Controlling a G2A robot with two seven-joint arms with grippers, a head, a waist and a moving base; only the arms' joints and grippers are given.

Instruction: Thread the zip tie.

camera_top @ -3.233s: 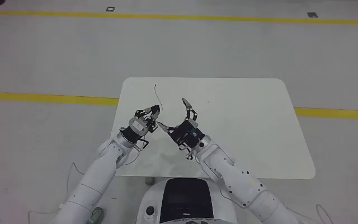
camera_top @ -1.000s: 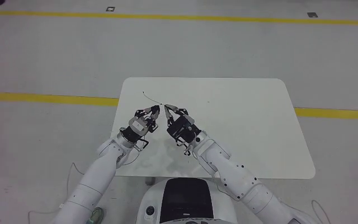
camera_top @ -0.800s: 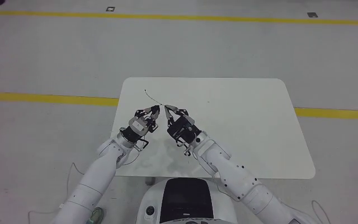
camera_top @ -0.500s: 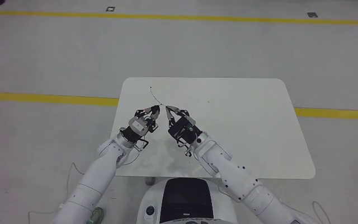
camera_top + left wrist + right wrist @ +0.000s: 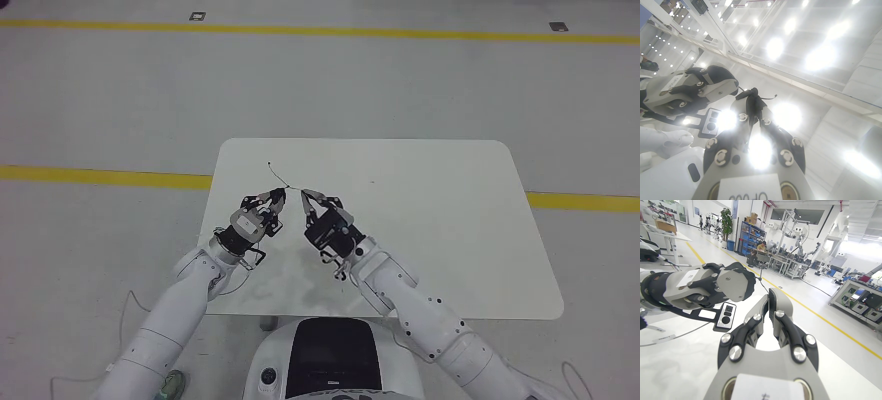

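The thin black plastic zip tie vanishes between the pressed-together pads of the right gripper; the left gripper hides another stretch.

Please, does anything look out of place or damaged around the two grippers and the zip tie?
Nothing stands out. The left gripper and the right gripper both pinch the thin black zip tie above the table; its free end curves upward, with no visible break.

Top view: set above the arms, facing down on the table and floor from well off. Left wrist view: close behind the left gripper, tilted up to the ceiling; right wrist view: close behind the right gripper, facing level across the hall. Shared by all three: both grippers, tip near tip.
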